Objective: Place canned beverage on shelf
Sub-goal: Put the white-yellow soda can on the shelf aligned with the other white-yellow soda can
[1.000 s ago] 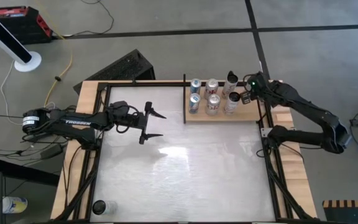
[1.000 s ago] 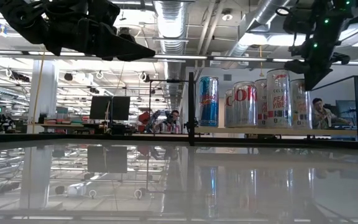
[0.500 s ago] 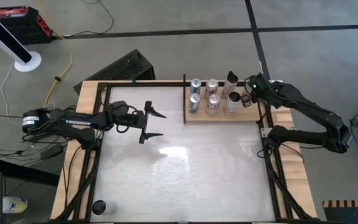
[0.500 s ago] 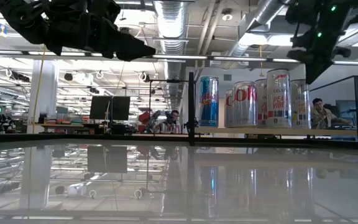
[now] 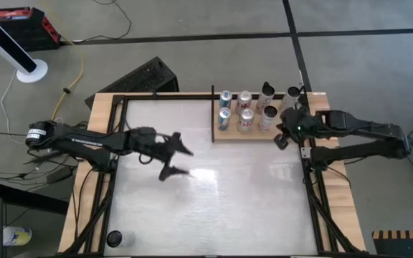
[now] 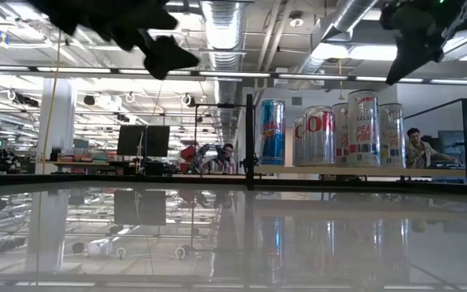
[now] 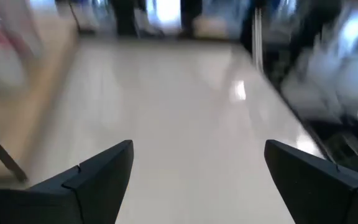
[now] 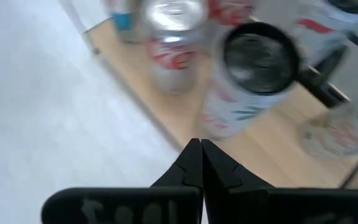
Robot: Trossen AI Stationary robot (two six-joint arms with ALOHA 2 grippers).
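Shelf: you see the shelf [image 5: 257, 130] in the upper right of the high view, at the far edge of the worktop [image 5: 214, 201], with a black post at its left end.
Cans: six cans [image 5: 246, 117] stand upright on it, close together in two rows; one more shows at its far right corner.
Left jaws: your left jaws [image 5: 174, 159] hang over the worktop, left of centre in the high view, spread wide with nothing between them.
Right jaws: your right jaws [image 5: 281, 136] sit at the shelf's right end, just beside the nearest cans, pressed together and empty; in the right wrist view their tips [image 8: 199, 149] point at a can [image 8: 244, 81] with a dark top.
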